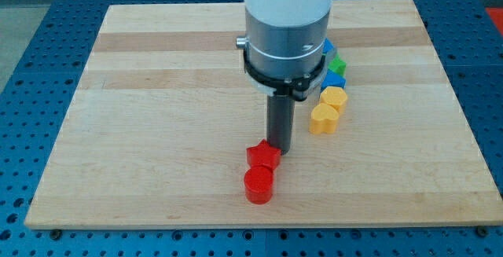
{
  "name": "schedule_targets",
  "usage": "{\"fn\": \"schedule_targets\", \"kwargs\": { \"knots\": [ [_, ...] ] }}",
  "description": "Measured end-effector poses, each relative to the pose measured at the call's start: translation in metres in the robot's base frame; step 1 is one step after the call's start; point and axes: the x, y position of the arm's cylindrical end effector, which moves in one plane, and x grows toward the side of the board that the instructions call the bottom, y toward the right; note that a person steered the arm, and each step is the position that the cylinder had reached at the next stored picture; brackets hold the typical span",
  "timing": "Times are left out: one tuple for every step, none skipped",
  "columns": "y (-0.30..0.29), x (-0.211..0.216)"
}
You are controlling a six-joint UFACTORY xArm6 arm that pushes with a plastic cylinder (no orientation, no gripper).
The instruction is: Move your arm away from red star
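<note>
Red star [263, 156] touches my tip [280, 148]; red cylinder [258, 185] just below.

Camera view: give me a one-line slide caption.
My tip rests against the red star, red cylinder just below it on the wooden board.

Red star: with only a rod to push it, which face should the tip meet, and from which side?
No claw here, so push rather than grip. My tip sits at the red star's upper-right edge. The red cylinder touches its lower side, so a push from above would shove both. Coming from the view's right, against its right face, likely moves it alone.
</note>
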Motion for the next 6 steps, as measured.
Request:
{"fn": "schedule_targets", "kwargs": {
  "knots": [
    [-0.012,0.018],
    [-0.012,0.018],
    [-0.012,0.009],
    [-0.013,-0.016],
    [-0.077,-0.026],
    [-0.151,-0.012]
  ]
}}
